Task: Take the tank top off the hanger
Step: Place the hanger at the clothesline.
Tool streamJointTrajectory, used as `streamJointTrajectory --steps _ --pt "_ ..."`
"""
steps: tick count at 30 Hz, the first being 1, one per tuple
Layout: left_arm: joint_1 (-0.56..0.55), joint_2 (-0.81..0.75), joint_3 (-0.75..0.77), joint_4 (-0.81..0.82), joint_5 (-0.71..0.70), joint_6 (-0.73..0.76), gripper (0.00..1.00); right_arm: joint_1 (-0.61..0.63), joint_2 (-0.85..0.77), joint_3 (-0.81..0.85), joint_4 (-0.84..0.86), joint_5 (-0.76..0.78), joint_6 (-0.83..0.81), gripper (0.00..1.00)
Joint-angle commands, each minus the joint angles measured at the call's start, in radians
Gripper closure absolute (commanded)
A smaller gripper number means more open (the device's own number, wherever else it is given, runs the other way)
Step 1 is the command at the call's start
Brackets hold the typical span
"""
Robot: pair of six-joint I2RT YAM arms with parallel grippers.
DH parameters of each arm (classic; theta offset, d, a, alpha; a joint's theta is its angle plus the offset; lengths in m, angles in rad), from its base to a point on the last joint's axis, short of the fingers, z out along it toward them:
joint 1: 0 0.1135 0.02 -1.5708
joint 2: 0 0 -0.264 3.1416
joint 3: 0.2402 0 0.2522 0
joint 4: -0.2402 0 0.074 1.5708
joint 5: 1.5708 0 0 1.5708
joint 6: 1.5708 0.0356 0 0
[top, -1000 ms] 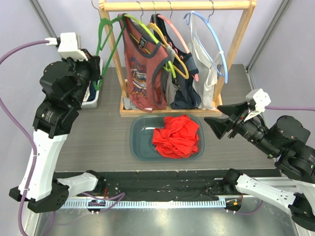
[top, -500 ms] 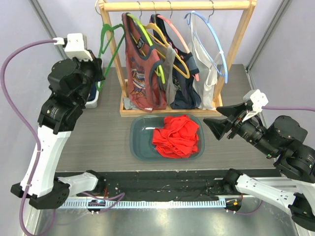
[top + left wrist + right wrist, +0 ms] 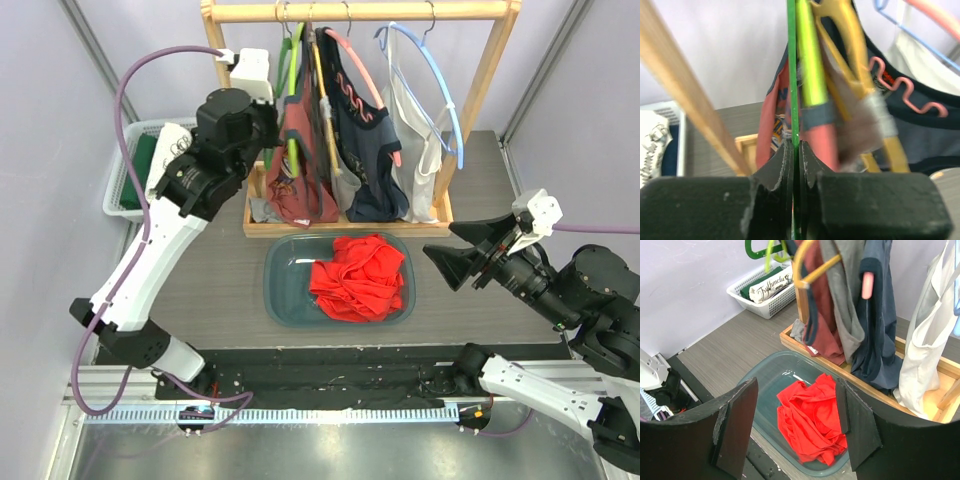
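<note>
Though seemingly done, top (image 3: 355,278) heaped in tub (image 3: 275,292): left fingers (image 3: 781,167) clamped on green hanger (image 3: 791,75); right fingers (image 3: 735,425) spread, empty.

Left tool (image 3: 795,148) sits high, jaws pinched together; right tool (image 3: 797,425) hovers nearly as high, jaws wide apart.

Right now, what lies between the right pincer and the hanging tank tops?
A teal tub holding a crumpled red garment; the right wrist view shows it.
</note>
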Motion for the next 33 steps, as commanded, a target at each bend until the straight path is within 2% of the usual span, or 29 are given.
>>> streamJointTrajectory --steps 1,13,18,26,33 --pt "-0.058 0.023 0.094 0.102 -0.004 0.016 1.00 -0.003 0.004 0.030 0.009 0.020 0.010 0.30" --pt "-0.255 0.207 0.280 0.108 -0.027 0.037 1.00 -0.003 -0.008 0.047 -0.037 0.058 -0.001 0.30" --pt "-0.258 0.218 0.288 0.129 -0.056 0.086 1.00 -0.001 -0.011 0.058 -0.057 0.064 -0.002 0.30" --pt "-0.221 0.114 0.211 0.194 -0.122 0.241 1.00 -0.003 0.010 0.065 -0.060 0.053 -0.010 0.30" --pt "-0.172 0.005 0.127 0.177 -0.132 0.253 1.00 -0.003 0.026 0.064 -0.057 0.032 -0.007 0.30"
